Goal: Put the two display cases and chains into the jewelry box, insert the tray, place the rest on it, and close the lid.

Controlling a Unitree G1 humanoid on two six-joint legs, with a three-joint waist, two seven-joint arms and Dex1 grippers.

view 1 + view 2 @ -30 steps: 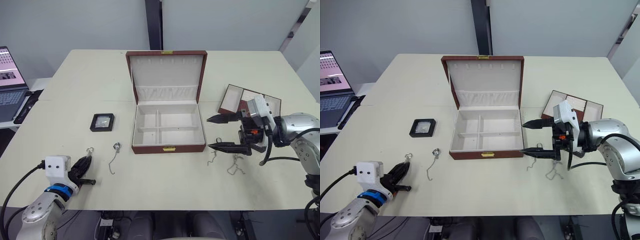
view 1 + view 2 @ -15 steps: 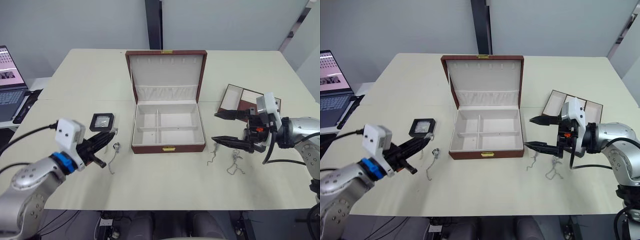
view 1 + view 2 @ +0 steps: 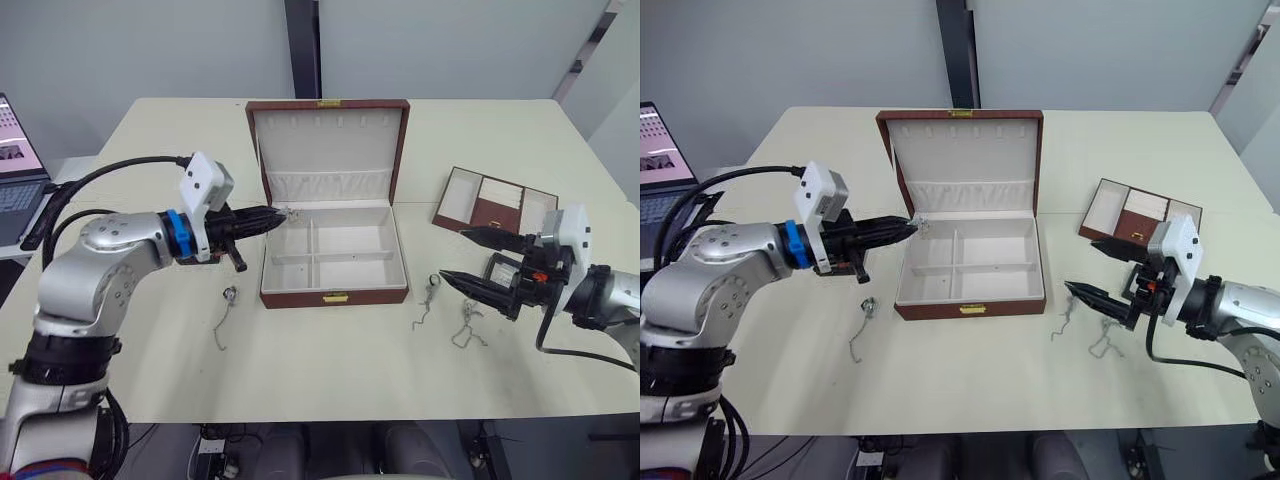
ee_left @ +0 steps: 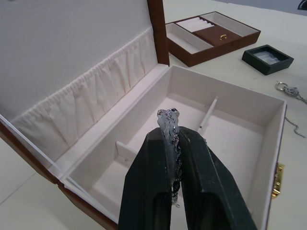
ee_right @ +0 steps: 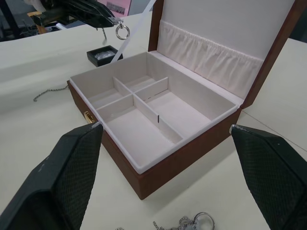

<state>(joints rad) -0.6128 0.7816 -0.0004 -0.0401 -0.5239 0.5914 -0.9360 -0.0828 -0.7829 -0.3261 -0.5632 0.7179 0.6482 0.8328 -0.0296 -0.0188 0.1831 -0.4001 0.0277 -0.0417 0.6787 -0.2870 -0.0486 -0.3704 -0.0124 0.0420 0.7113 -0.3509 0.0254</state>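
A thin silver chain (image 4: 173,139) is pinched in the closed left gripper (image 3: 272,214), held over the back-left corner of the open jewelry box (image 3: 335,297). If released early, it could catch on the box's rim and fall outside. Three more chains lie near the table's front edge, two display cases are visible, and the right gripper (image 3: 1088,272) hovers with fingers spread.

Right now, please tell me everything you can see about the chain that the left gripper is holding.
The chain is thin, silver and looks like metal, with a ring-like clasp at its end. The left gripper is shut on it: its links run between the two black fingers and the clasp pokes out past the tips. It is held in the air at the left edge of the open jewelry box, touching nothing else.
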